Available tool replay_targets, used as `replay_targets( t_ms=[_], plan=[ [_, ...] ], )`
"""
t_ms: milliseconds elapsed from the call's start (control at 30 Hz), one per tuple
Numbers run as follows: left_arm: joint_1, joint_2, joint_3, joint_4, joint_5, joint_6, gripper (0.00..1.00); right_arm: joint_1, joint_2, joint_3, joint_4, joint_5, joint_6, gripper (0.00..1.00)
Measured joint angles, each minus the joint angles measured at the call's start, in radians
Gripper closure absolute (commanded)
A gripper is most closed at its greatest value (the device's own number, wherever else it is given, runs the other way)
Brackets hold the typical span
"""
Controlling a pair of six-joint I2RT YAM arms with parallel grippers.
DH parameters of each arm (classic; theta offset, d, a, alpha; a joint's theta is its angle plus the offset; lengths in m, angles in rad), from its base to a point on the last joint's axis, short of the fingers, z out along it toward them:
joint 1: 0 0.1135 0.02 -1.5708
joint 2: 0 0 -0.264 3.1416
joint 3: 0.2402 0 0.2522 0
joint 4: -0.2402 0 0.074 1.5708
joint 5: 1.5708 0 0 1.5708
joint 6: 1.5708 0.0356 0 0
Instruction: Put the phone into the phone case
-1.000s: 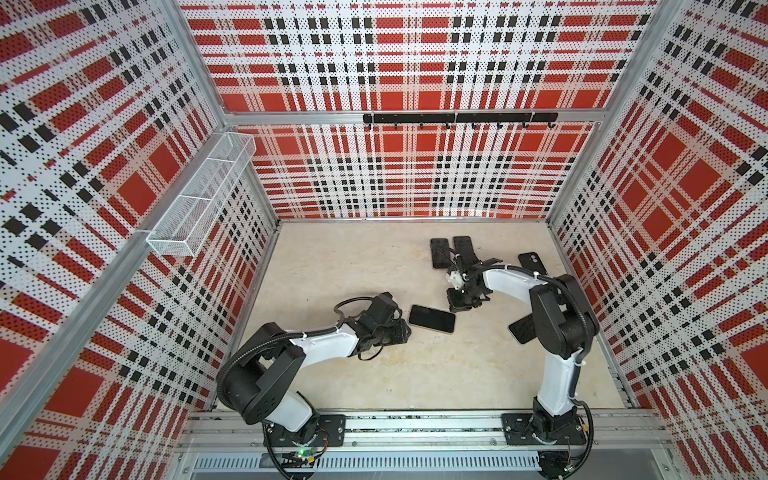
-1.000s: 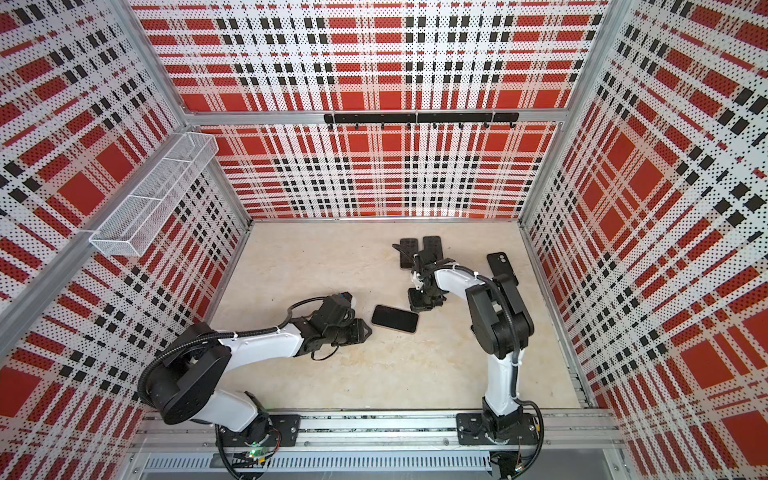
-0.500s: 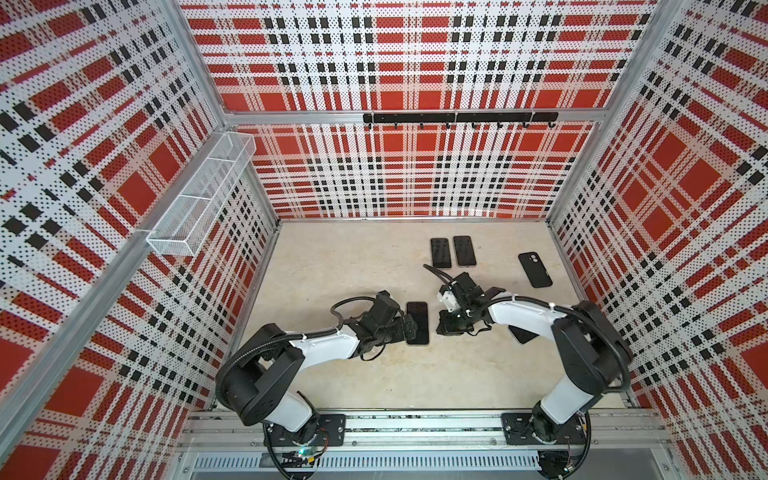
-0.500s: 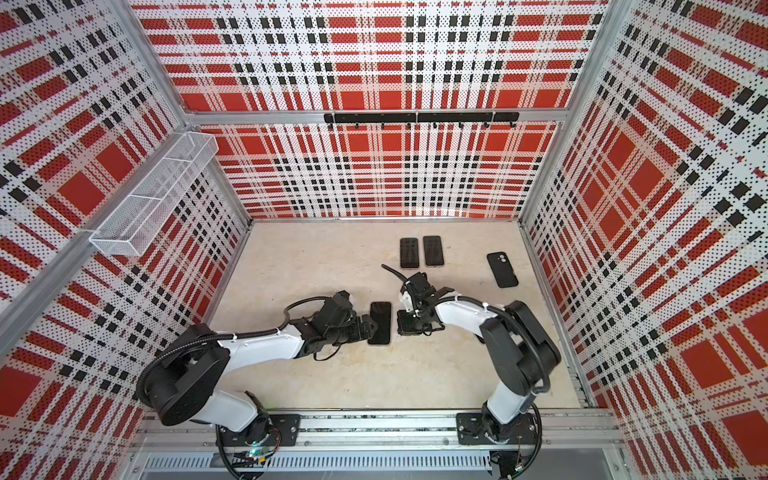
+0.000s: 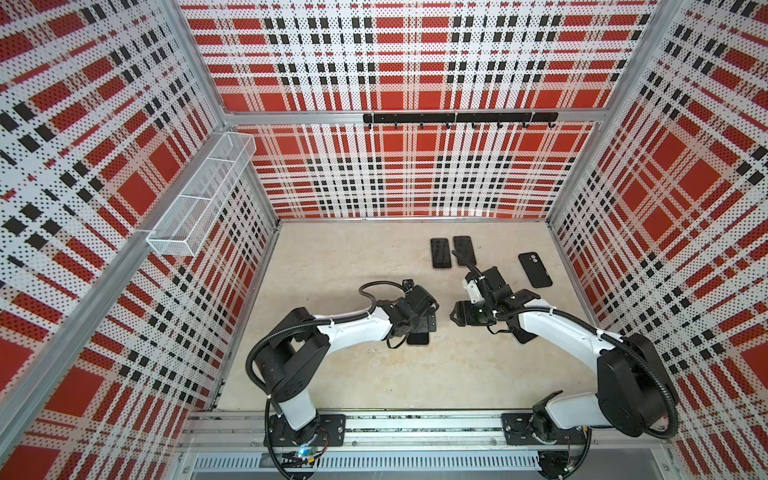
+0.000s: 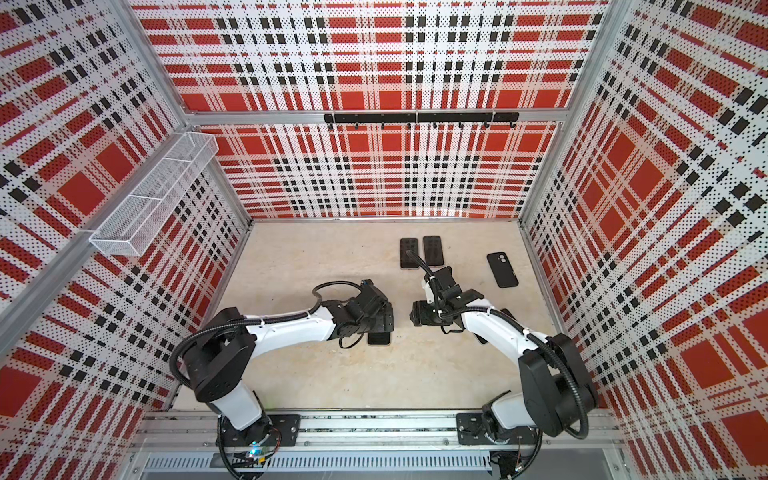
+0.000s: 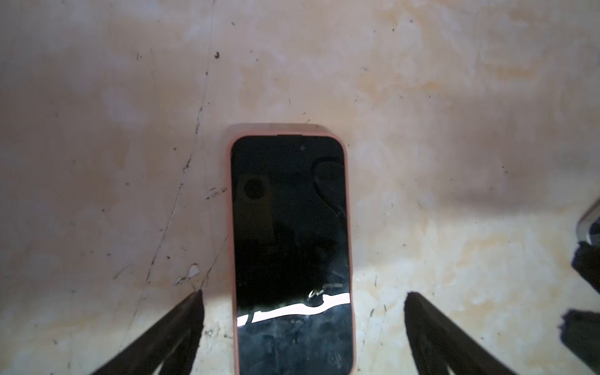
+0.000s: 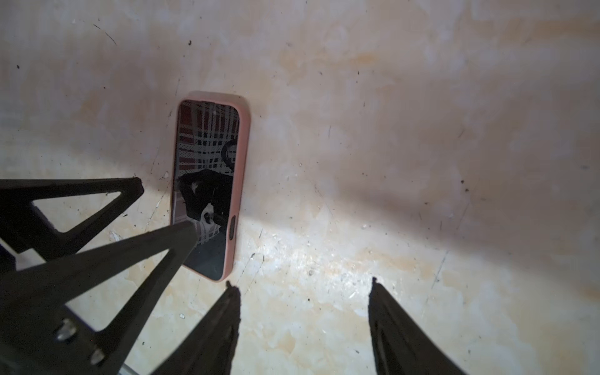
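wire basket (image 5: 199,199) on the left wall, then down to the desk (image 5: 332,257), where the left arm (image 5: 353,328) reaches in toward the middle. left jaws are spread wide and point down over the phone (image 7: 289,227). in the left wrist view one finger sits on each side of it, desk showing in both gaps, nothing gripped. the phone lies flat, screen up, glass dark and reflecting. the pink phone case (image 8: 243,156) wraps its edges all the way round the end that shows, so the phone sits inside it. in both top views only the near end of the phone (image 5: 417,338) peeks out from under the left wrist.

just to the right, the right jaws face the left ones across a small gap. they are parted and hold nothing, tips low over bare desk beside one end of the phone and not touching it.

further back, two dark phones (image 5: 441,253) lie side by side, screens up. right of those, near the right wall, lies a black handset or case (image 5: 535,270) with a camera cutout; which one, i cannot tell. another dark flat piece (image 5: 521,334) is half hidden under the right arm (image 5: 561,332).
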Motion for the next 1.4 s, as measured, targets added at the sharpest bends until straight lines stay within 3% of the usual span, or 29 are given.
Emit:
replay_targets(
  t_ms=[633, 1100, 1400],
  plan=[
    [-0.019, 0.121, 0.051, -0.026, -0.026, 0.012, 0.01, -0.060, -0.060, -0.034, -0.007, -0.017, -0.035, 0.32],
    [-0.019, 0.194, 0.151, -0.109, -0.065, 0.063, 0.26, -0.151, -0.177, -0.023, -0.039, 0.037, -0.054, 0.33],
    [0.106, 0.286, 0.307, -0.134, 0.002, 0.170, 0.31, -0.171, -0.223, -0.013, -0.056, 0.048, -0.064, 0.33]
  ],
)
